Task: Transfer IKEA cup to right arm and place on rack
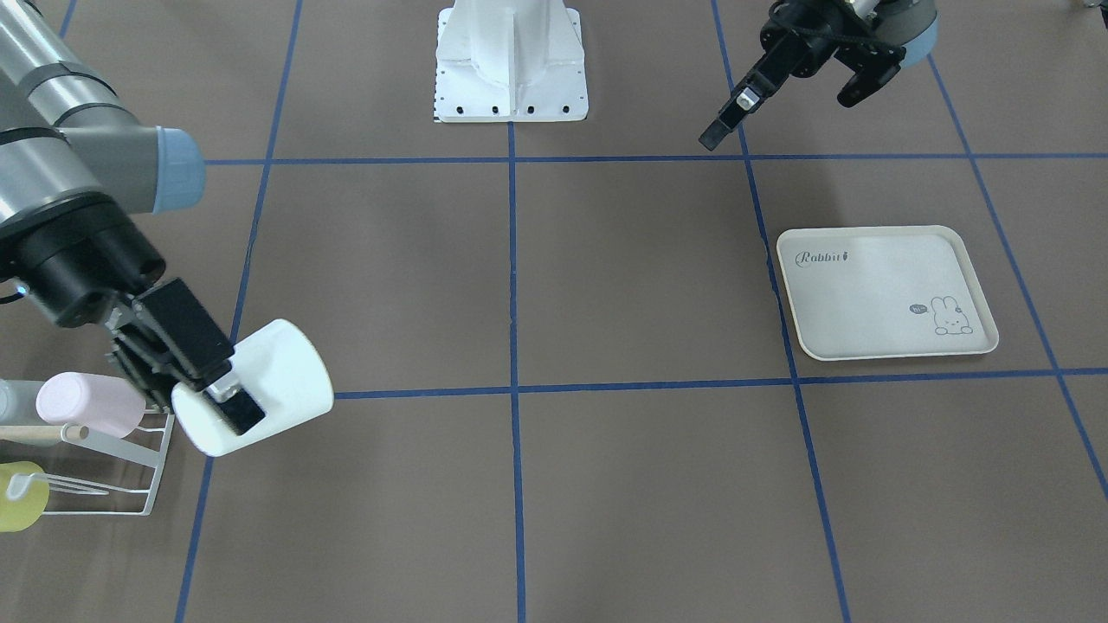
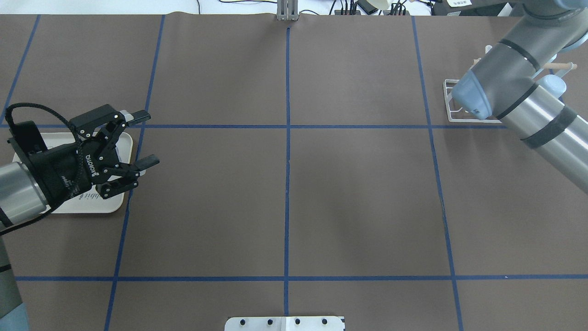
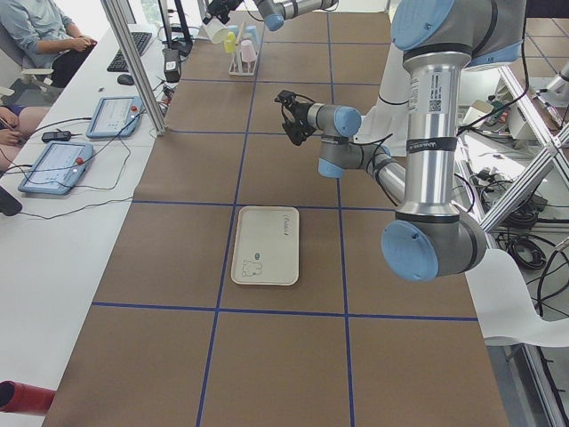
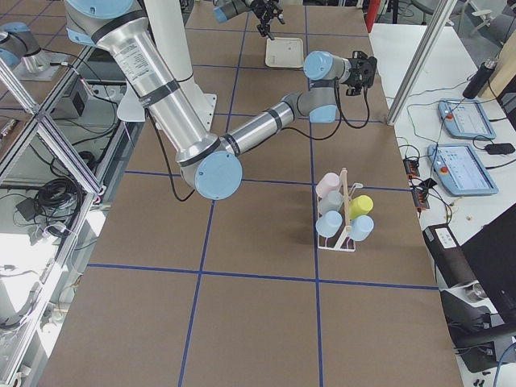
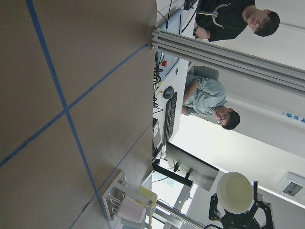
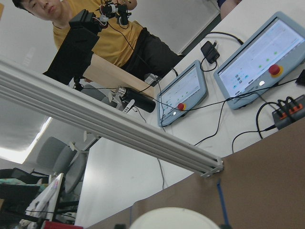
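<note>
Beside the rack (image 1: 159,472), at my right end of the desk (image 1: 649,285), my right hand (image 1: 227,400) grips the cup (image 1: 281,372) clear of the surface, one dark finger showing across its wall. It is a plain white cup, smooth and tapered, tipped on its side with the wide mouth pointing away from the rack. A pink cup (image 1: 91,402) and a yellow cup (image 1: 22,495) sit on the prongs. My left hand (image 2: 146,138), well apart over the tray (image 1: 866,285), is spread wide

The rack (image 1: 157,472) stands far right on the table (image 1: 640,277), tray (image 1: 857,303) far left.
</note>
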